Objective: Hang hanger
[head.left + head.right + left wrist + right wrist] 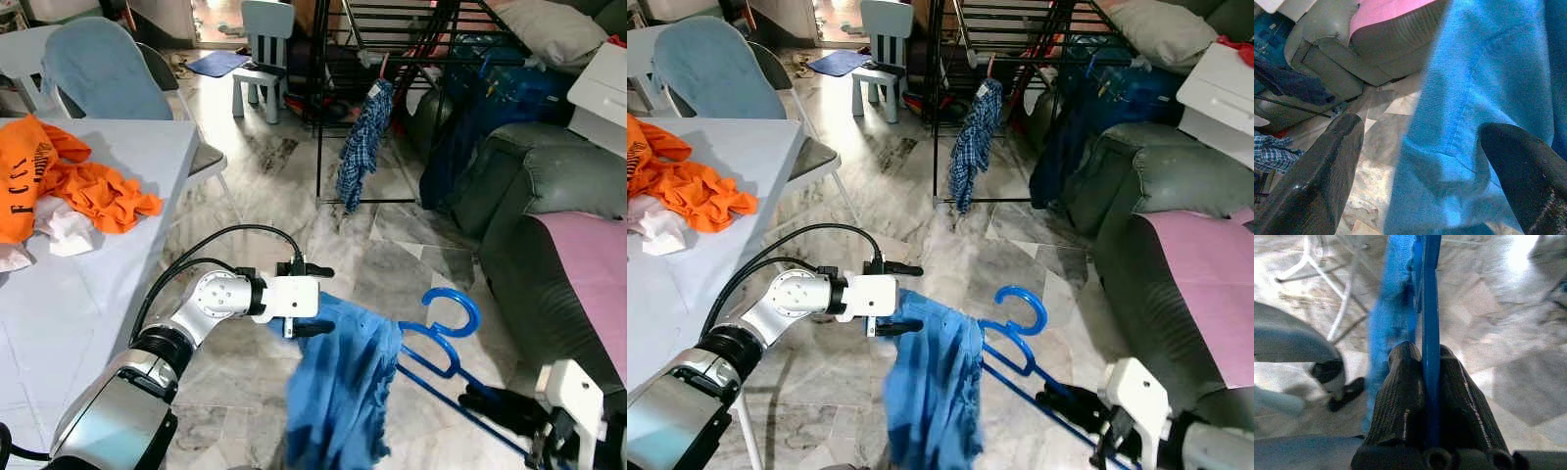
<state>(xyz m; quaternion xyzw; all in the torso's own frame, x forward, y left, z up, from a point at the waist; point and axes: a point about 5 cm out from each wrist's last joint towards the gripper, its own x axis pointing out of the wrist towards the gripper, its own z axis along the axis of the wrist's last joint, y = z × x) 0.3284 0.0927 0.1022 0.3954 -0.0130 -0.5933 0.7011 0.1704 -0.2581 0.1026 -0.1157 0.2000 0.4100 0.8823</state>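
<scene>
We see our right pincer (480,397), at the lower right of the frame, pressed tight on the upper arm of the blue hanger (446,338). A blue shirt (338,387) drapes from the hanger above the marble floor (265,186). Our left pincer (315,300), fingers spread, sits against the shirt's upper edge at centre frame.
</scene>
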